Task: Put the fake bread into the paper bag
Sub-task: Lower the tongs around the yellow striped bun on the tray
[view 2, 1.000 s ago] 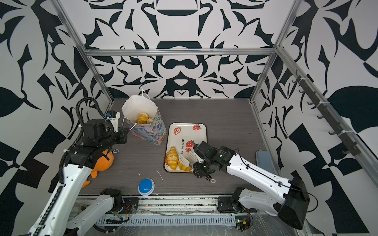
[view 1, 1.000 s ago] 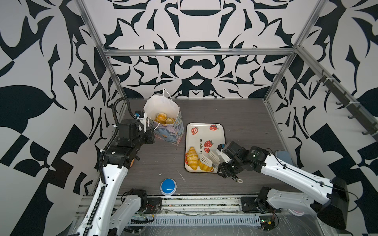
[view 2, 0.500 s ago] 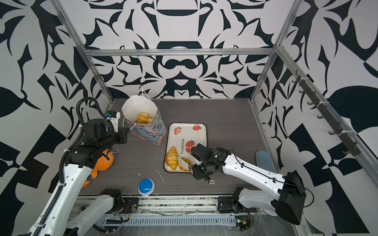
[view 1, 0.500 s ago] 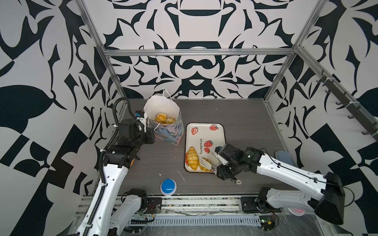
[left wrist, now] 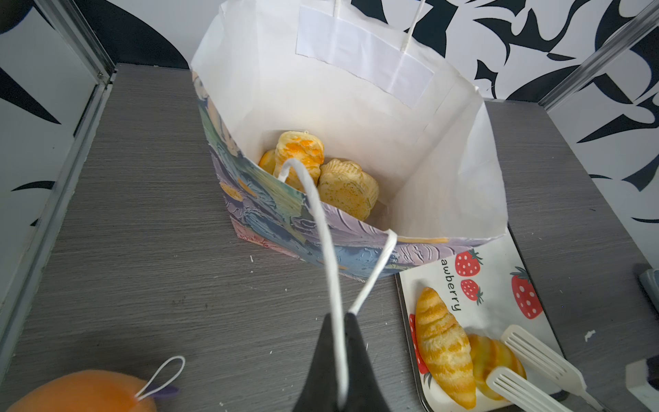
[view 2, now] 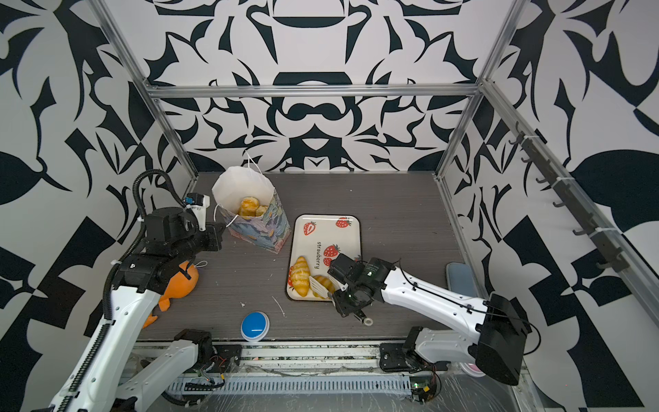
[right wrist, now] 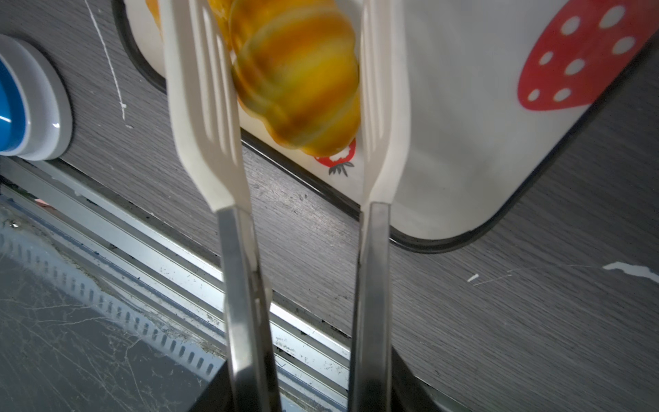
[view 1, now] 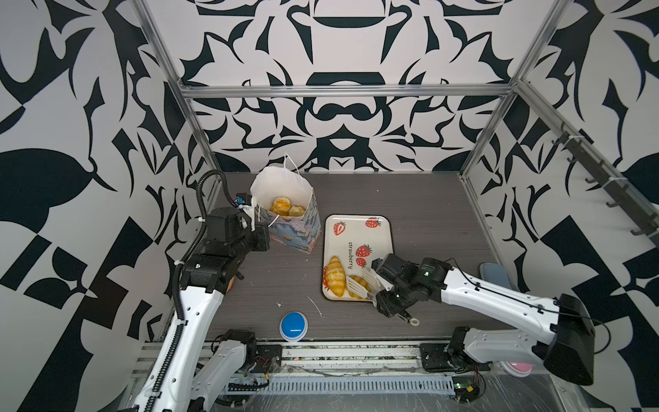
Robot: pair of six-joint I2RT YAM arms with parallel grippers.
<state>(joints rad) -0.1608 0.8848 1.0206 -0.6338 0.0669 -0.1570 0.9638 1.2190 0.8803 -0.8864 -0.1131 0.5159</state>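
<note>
1. Top views.
   - The paper bag (view 1: 292, 228) stands open at the back left of the table (view 1: 428, 214), with pastries (view 1: 283, 207) already inside.
   - The left gripper (view 1: 261, 233) is fully closed, right at the bag's near rim.
   - The strawberry tray (view 1: 378, 235) lies just right of the bag. On it the large croissant (view 1: 335, 280) and the small croissant (view 1: 359, 284) lie side by side, seemingly touching.
   - The right gripper (view 1: 387, 292) is clamped partway on tongs (view 1: 354, 286), whose blades straddle the small croissant.
   - Risk: the carry has to clear the bag's printed near wall. A low path would knock the light bag over.

2. Left wrist view.
   - The black fingers pinch the cord handle (left wrist: 330, 257), which runs taut to the rim and holds the mouth open.
   - Risk: any tug would tilt or drag the bag. If the cord slipped, the mouth would probably sag and narrow the drop target.

3. Right wrist view.
   - The small croissant sits between the white slotted blades near the tray's rim, apparently touching both. It is blurred, so I cannot tell how firm the hold is.
   - Risk: the croissant is glossy and rounded, so a weak squeeze lets it twist out on the lift.
   - Risk: a dropped croissant could roll toward the blue button (right wrist: 21, 96) and the table's front edge.
   - Risk: a blade could nudge the large croissant or catch the rim and shift the tray.
</note>
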